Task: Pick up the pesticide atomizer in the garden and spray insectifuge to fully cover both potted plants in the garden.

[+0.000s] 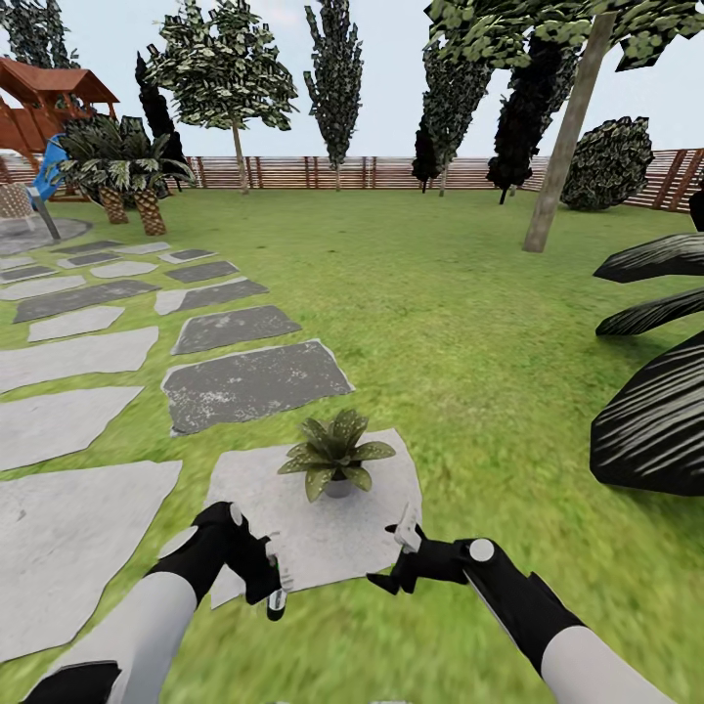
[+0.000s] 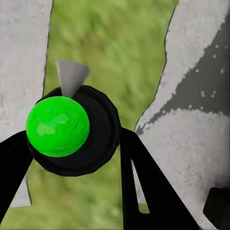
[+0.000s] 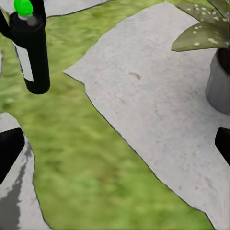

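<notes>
One potted plant (image 1: 335,460), a low rosette of speckled green leaves in a small grey pot, stands on a pale stepping stone (image 1: 372,479) just ahead of both arms. My left gripper (image 1: 266,575) is shut on the pesticide atomizer (image 1: 280,591), a dark bottle held upright over the grass at the stone's near left corner. From above, the atomizer (image 2: 57,125) shows a bright green top between my black fingers (image 2: 143,182). The right wrist view catches the atomizer (image 3: 31,52) and the plant's pot (image 3: 218,84). My right gripper (image 1: 405,546) is open and empty, near the stone's front edge.
Grey and pale stepping stones (image 1: 254,383) run away to the left toward a patio and a playground (image 1: 44,108). Large black leaves (image 1: 653,411) crowd the right side. A slanted tree trunk (image 1: 562,147) and a wood fence (image 1: 323,172) stand beyond the open lawn (image 1: 440,293).
</notes>
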Controlling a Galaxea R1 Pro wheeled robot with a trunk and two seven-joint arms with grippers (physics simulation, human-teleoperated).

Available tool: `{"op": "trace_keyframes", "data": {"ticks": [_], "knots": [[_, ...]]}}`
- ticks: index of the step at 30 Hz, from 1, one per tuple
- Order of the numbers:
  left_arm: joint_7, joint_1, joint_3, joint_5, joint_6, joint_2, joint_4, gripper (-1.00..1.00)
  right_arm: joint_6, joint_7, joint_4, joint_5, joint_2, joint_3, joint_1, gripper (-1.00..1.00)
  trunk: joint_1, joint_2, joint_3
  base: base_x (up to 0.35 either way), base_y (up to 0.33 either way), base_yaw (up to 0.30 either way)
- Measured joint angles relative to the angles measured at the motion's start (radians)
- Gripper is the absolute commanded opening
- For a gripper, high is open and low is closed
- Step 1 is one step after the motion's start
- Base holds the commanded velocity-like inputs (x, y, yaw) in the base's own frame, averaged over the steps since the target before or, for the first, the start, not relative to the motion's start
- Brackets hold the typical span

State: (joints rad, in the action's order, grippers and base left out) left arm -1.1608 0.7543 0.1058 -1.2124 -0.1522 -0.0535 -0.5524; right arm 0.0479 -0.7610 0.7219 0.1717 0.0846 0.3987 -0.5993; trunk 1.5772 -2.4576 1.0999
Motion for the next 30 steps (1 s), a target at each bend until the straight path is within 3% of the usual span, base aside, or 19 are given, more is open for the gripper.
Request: {"op": "trace_keyframes", "data": {"ticks": [4,5,11,14,19,30], "knots": [[0.000,0.000,0.001,0.001,0.000,-0.017,-0.010,-1.00,0.001,-0.009,0.012,-0.001,-0.002,0.000,0.000,1.00,0.000,0.000,0.000,0.000,0.000,0.000],[0.000,0.001,0.001,0.001,0.000,-0.023,-0.011,-1.00,0.001,-0.010,0.013,-0.001,-0.002,0.000,0.000,-1.00,0.000,0.000,0.000,0.000,0.000,0.000],[0.000,0.000,0.001,0.001,0.001,-0.048,-0.012,-1.00,0.001,-0.011,0.015,-0.003,-0.006,0.001,0.000,-1.00,0.000,0.000,0.000,0.000,0.000,0.000],[0.001,0.001,0.000,0.001,0.008,-0.052,-0.013,-1.00,0.001,-0.034,0.019,-0.002,-0.030,0.002,0.000,-1.00,0.000,0.000,0.000,0.000,0.000,0.000],[0.001,0.000,0.001,0.002,0.074,-0.065,-0.013,-1.00,0.001,-0.054,0.021,0.000,-0.057,0.002,0.000,-1.00,0.000,0.000,0.000,0.000,0.000,0.000],[-0.001,0.001,-0.001,0.004,0.122,-0.106,-0.011,-1.00,0.001,-0.055,0.021,0.002,-0.063,0.002,0.000,-1.00,0.000,0.000,0.000,0.000,0.000,0.000]]}}
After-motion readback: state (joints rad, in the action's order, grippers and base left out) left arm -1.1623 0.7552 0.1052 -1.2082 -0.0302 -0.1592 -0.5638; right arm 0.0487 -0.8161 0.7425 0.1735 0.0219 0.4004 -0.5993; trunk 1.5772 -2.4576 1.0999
